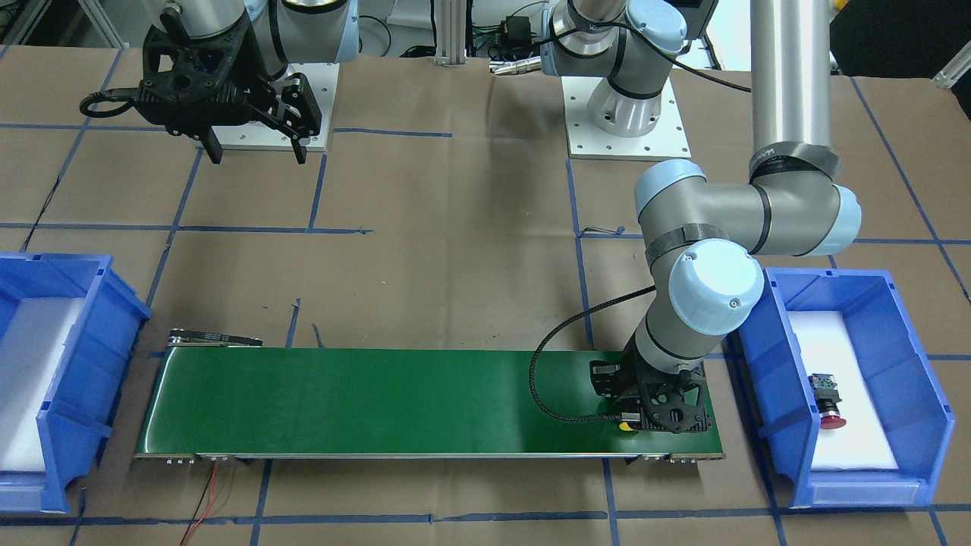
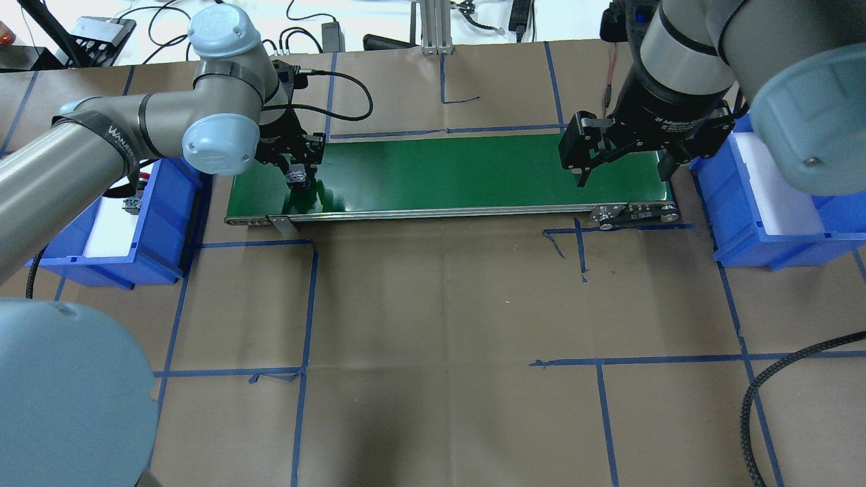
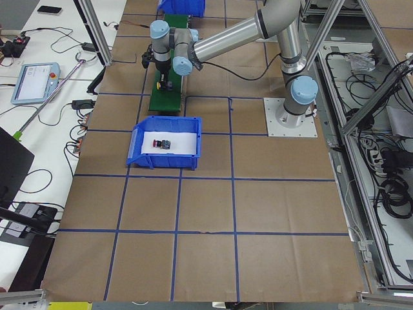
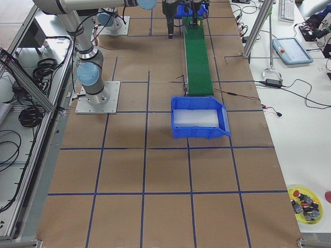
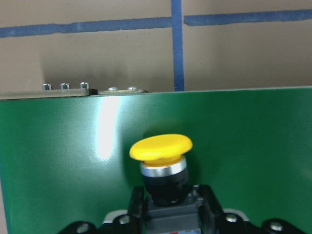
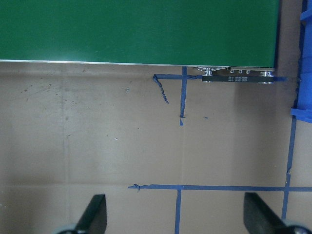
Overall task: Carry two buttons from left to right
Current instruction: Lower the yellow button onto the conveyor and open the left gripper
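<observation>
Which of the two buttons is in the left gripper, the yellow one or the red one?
The yellow-capped button, between the opening jaws of the left gripper at the green belt's end. The red-capped button lies loose in the blue bin.

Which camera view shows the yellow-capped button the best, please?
The left wrist view: the yellow button sits mid-frame, cap and black body clear, over the green belt. The front-facing view shows only a yellow sliver under the left gripper. Overhead it is tiny, and in the side views too small for detail.
</observation>
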`<control>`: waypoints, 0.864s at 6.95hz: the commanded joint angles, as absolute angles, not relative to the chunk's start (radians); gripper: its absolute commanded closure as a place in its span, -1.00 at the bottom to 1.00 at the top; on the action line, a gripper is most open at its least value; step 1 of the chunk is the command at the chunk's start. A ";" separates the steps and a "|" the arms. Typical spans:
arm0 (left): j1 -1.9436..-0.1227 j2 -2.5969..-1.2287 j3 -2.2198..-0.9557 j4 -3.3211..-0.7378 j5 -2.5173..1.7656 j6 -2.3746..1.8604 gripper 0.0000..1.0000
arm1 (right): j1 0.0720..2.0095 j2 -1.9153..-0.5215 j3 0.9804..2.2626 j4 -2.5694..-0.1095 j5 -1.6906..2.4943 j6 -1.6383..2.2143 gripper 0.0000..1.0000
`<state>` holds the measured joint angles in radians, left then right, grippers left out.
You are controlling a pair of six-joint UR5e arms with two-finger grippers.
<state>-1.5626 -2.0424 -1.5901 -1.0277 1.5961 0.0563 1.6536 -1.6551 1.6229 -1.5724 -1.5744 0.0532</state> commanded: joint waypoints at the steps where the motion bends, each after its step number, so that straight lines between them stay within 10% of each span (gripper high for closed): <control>1: -1.560 -2.010 -1.551 -1.040 1.595 0.058 -1.00 | 1.654 -1.655 1.623 -1.572 -1.574 0.054 -1.00; 6: -1.527 -1.947 -1.258 -1.457 1.597 0.141 -1.00 | 1.654 -1.655 1.623 -1.572 -1.574 0.054 -1.00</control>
